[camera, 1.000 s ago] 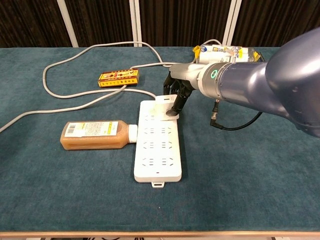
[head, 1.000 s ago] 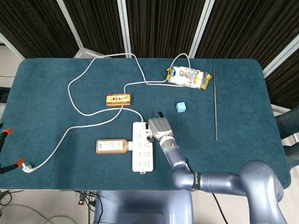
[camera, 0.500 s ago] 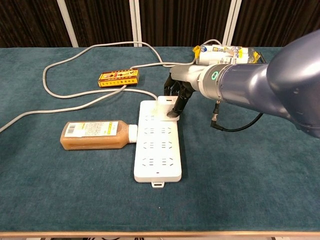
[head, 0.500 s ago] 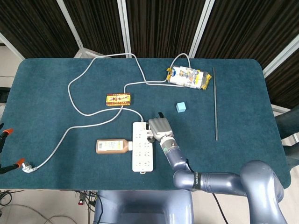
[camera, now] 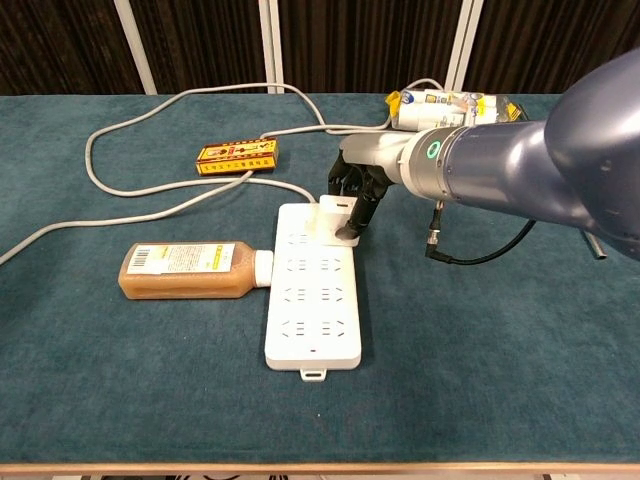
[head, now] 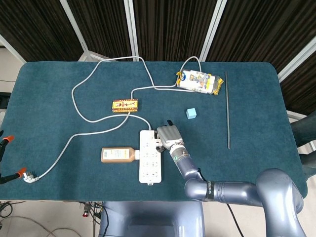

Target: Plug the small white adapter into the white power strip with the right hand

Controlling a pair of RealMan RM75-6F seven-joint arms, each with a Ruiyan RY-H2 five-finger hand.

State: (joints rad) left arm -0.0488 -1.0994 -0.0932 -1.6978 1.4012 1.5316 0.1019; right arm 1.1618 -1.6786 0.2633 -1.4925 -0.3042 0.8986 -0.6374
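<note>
The right hand (camera: 352, 190) pinches the small white adapter (camera: 333, 213) at the far end of the white power strip (camera: 312, 290), apparently seating it; next, press straight down.

A teal-covered table (head: 59, 89) stands before dark pleated curtains (head: 168, 24) divided by white posts (head: 131, 27).
</note>
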